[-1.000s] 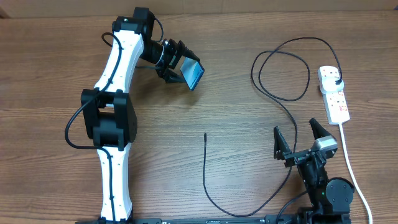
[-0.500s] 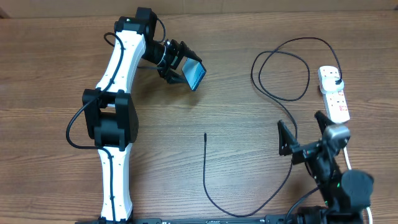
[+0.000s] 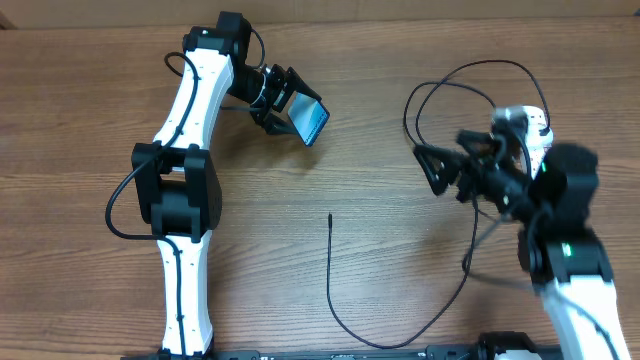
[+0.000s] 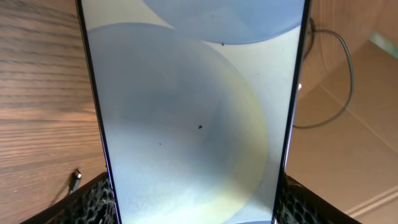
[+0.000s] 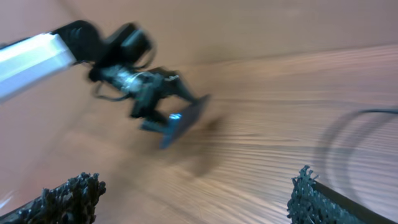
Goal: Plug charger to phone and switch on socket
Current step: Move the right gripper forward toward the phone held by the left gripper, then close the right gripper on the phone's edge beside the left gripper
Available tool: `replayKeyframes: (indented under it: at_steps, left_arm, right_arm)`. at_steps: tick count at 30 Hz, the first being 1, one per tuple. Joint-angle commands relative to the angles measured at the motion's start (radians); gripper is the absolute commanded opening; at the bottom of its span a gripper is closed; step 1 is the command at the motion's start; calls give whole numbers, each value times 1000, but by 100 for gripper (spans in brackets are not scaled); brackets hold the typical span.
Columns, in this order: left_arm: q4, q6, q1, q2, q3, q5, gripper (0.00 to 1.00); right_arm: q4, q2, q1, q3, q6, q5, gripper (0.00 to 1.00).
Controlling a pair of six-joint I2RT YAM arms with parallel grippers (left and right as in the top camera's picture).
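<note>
Two-fingered left gripper (image 3: pixel 288 112) clamps the slim blue-screened smartphone (image 3: pixel 314 122). Blurred, the right gripper (image 3: pixel 450 166) seems spread; the tip of the thin black charger cable (image 3: pixel 329 255) lies near the middle.

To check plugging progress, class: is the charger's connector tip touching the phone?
Apart. The overhead view shows a wide gap between the charger's tip and the phone.

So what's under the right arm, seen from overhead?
Only the top end of the white elongated power strip shows; the blurred arm hides its switches. The thin black charger cable loops beside it.
</note>
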Motion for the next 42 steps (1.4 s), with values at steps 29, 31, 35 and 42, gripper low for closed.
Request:
replayKeyframes:
  at_steps: [29, 31, 35, 42]
  left_arm:
    - [-2, -392, -121, -6, 32, -327, 4]
    - [3, -400, -135, -6, 32, -323, 4]
    - [5, -410, -157, -6, 32, -286, 4]
    - [19, -409, -180, -6, 32, -192, 4]
  right_arm:
    - [280, 504, 192, 48, 527, -29, 100]
    - [277, 504, 220, 48, 527, 5, 100]
    - [275, 504, 248, 48, 578, 58, 100]
    - [224, 504, 253, 48, 579, 133, 100]
